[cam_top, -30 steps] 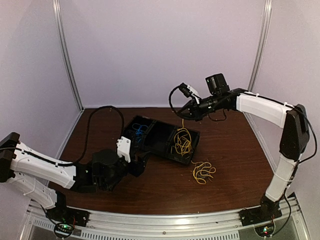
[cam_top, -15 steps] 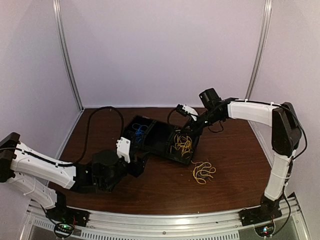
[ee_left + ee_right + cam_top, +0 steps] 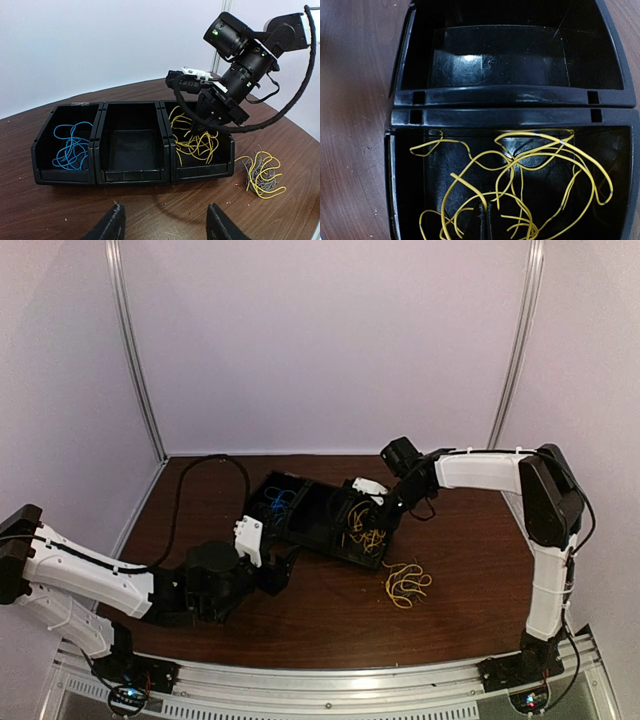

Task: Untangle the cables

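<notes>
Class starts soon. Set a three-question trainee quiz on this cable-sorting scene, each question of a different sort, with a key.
1. True or false: the middle bin is empty.
2. Multiple choice: which colours make up the loose bundle on the table? A) grey and yellow B) blue and grey C) blue only
3. Fill in: the right tool reaches into the end bin holding ___ cables.

Key: 1 true; 2 A; 3 yellow.
</notes>
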You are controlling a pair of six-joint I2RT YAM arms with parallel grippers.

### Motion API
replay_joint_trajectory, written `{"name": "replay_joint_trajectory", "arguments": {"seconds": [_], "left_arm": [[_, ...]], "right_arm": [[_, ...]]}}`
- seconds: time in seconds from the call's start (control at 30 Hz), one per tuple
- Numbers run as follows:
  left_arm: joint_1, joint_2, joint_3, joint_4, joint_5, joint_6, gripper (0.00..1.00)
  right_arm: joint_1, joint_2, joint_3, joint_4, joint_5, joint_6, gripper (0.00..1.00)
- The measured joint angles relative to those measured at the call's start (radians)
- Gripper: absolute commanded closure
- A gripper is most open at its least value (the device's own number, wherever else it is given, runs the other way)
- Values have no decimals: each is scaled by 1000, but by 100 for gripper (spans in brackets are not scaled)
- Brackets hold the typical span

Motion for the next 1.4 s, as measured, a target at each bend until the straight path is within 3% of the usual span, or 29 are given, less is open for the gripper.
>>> {"name": "replay_joint_trajectory", "arguments": {"seconds": [0.63,0.87,1.4], "left_arm": [[0,0,1,-6,0,0,44],[0,0,1,-7,0,0,44],[0,0,1,-7,1,0,44]], "right_arm": [[39,8,17,-20,122,6,96],[40,-1,30,-45,121,17,87],[40,-108,36,-102,108,32,79]]}}
